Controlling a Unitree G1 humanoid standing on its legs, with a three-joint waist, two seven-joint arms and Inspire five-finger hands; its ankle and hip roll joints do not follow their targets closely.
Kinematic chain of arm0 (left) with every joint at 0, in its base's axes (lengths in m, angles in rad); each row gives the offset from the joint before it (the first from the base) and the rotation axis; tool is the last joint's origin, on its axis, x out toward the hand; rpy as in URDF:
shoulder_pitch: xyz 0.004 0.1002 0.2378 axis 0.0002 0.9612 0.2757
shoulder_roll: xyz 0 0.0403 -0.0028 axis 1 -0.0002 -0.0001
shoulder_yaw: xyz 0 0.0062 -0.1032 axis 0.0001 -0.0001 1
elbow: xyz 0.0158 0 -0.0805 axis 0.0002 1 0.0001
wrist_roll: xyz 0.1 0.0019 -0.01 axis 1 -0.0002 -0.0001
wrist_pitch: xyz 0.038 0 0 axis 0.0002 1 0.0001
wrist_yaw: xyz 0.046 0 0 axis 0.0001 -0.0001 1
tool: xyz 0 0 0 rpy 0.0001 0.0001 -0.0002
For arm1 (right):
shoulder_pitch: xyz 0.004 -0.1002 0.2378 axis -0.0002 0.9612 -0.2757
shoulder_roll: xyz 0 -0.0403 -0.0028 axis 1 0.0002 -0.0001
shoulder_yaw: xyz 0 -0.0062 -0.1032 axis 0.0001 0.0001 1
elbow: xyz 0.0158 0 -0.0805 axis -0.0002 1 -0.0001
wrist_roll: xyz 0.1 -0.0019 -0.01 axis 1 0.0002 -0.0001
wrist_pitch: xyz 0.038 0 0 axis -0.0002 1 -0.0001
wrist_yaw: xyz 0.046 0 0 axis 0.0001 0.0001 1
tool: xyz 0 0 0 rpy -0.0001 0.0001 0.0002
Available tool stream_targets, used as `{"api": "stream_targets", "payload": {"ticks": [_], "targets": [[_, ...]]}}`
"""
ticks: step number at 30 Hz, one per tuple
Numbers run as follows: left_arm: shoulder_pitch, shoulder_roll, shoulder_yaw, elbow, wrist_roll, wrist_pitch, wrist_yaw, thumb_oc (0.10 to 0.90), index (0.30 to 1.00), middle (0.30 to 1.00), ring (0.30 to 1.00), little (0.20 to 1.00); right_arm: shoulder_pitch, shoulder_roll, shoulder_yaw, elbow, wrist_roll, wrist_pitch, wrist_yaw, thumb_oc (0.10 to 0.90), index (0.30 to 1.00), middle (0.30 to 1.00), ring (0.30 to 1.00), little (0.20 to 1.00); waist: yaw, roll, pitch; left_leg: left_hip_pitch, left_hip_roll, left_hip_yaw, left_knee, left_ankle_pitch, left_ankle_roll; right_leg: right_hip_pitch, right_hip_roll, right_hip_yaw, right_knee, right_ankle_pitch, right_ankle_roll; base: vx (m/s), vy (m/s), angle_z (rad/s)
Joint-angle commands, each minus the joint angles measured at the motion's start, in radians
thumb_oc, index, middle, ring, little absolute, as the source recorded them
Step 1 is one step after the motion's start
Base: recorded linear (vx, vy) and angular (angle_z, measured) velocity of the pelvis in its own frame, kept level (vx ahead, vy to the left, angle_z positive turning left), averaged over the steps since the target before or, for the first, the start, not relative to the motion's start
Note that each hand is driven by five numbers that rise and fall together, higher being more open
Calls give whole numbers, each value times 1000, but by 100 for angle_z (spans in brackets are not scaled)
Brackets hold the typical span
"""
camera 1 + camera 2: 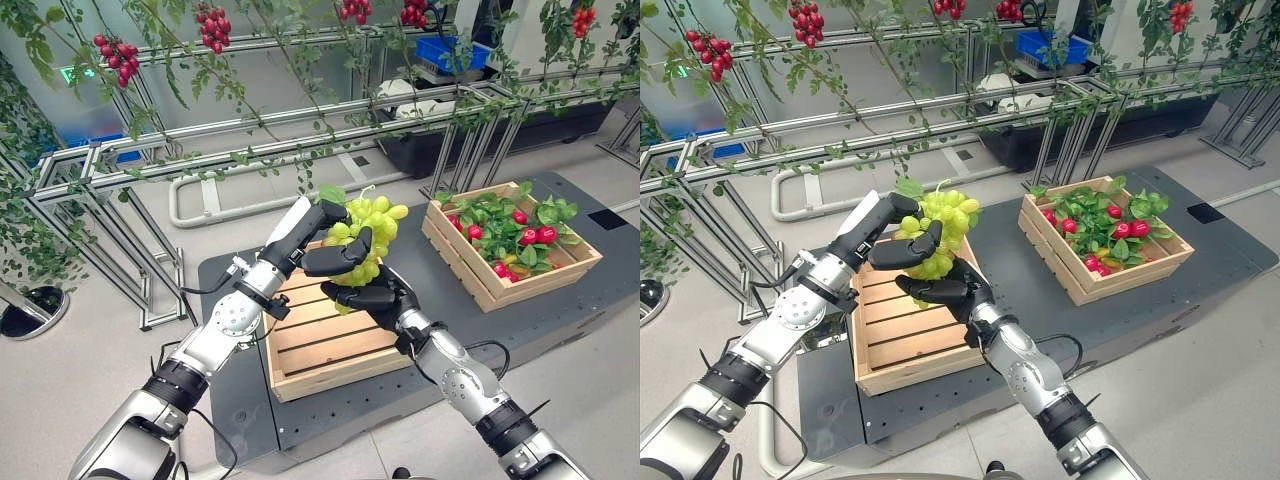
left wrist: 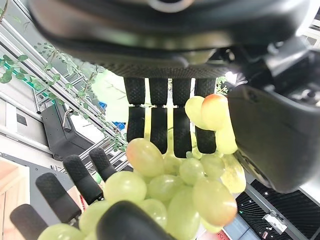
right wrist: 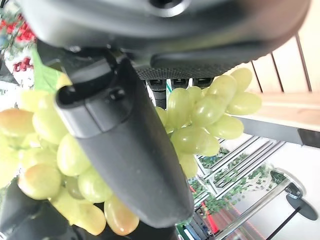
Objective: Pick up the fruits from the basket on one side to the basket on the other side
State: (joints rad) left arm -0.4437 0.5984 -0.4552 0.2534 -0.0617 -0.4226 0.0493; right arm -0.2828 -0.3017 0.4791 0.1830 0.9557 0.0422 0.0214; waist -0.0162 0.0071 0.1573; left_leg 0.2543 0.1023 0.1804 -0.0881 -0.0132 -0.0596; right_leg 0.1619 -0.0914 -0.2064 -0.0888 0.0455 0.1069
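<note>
Grapes held above the near crate, gripped from both sides; left robot hand curled round the bunch from above; right robot hand cupping it from below, fingers closed; far crate of red fruit and leaves on the bench.

No legible text, label, brand or number appears on the wooden crates, the fruit, the metal frames or the platform; a small green illuminated sign hangs on the wall at the far left behind the vines, its marking too small to make out.
</note>
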Motion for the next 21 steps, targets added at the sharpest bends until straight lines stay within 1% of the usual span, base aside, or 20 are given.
{"api": "stream_targets", "payload": {"ticks": [1,4,5,6,7,14,18,19,20,21], "targets": [[-111,1,44,53,-28,-145,36,400,300,300,300,300,-89,72,-110,-108,110,-157,45,800,900,900,900,900,-4,-13,-95,-48,-30,-26,1,-47,41,36,-55,-8,2,-59,-12,0,0,0],[-121,-8,36,58,-24,-150,34,400,300,300,300,300,-99,87,-105,-120,140,-163,58,800,900,900,900,900,-4,-13,-96,-49,-30,-28,1,-48,42,35,-55,-7,2,-60,-13,0,0,0],[-124,-12,34,56,-26,-148,31,400,300,300,300,300,-100,92,-104,-124,149,-172,62,477,415,415,415,415,-4,-13,-96,-48,-30,-30,1,-49,42,36,-54,-6,2,-61,-14,0,0,0],[-124,-13,33,56,-25,-148,31,400,300,300,300,300,-100,94,-103,-125,150,-174,63,477,415,415,415,415,-4,-13,-96,-48,-29,-30,1,-49,42,36,-54,-6,2,-62,-14,0,0,0],[-125,-18,33,59,-24,-150,29,400,300,300,300,300,-100,102,-102,-127,156,-184,71,400,300,300,300,300,-4,-13,-98,-46,-29,-30,1,-50,42,37,-54,-5,2,-63,-14,0,0,0],[-138,-28,26,56,-33,-155,51,400,300,300,300,300,-105,113,-103,-134,157,-201,55,400,300,300,300,300,-6,-14,-100,-43,-27,-29,1,-51,42,39,-52,-1,2,-65,-15,0,0,0],[-146,-44,18,52,-7,-141,39,400,300,300,300,300,-108,127,-106,-130,149,-201,55,400,300,300,300,300,-7,-14,-101,-44,-27,-28,1,-53,43,39,-51,1,2,-66,-15,0,0,0],[-149,-43,14,52,-6,-135,35,430,345,345,345,345,-109,127,-107,-130,149,-200,55,400,300,300,300,300,-8,-14,-100,-43,-27,-29,1,-53,43,39,-51,1,2,-65,-15,0,0,0],[-150,-41,11,52,-7,-129,31,508,462,462,462,462,-110,126,-107,-130,150,-201,54,400,300,300,300,300,-8,-14,-100,-43,-27,-30,1,-53,43,39,-51,3,2,-65,-16,0,0,0],[-152,-38,6,56,-8,-124,31,627,641,641,641,641,-112,125,-107,-131,152,-201,50,400,300,300,300,300,-8,-13,-100,-43,-27,-30,1,-53,43,39,-50,4,2,-65,-15,0,0,0]]}}
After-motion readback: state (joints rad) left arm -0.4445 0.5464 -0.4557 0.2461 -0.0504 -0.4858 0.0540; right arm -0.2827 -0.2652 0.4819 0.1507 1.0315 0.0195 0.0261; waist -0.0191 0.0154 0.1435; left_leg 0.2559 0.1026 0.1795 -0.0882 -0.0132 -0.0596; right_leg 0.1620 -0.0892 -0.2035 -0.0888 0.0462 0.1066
